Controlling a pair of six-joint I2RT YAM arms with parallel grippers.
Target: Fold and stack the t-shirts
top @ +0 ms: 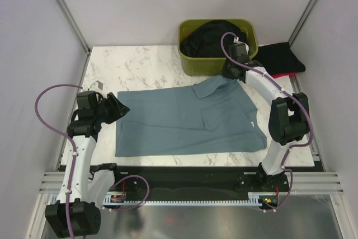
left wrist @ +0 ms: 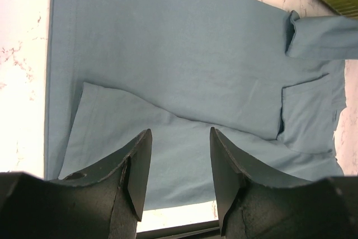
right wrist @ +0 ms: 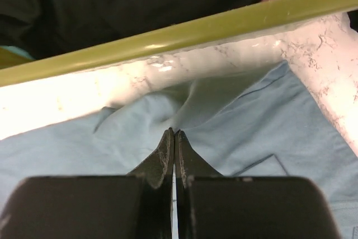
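Marble counter (top: 140,65) carries the teal shirt (top: 184,124), spread flat for folding. Over its hem the left jaws hang half open, gripping nothing; the right jaws are closed tight on its far sleeve (top: 210,89) beside the green bin (top: 190,62), probably to fold it inward.

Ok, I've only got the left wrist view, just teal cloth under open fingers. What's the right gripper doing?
Observer: The right gripper is shut on the teal shirt, at its far edge beside the olive bin.
Operator: Anything in that bin?
Observer: A black shirt, heaped inside.
Operator: Any more shirts out there?
Observer: A second black shirt lies over a red shirt, on the table to the right of the bin.
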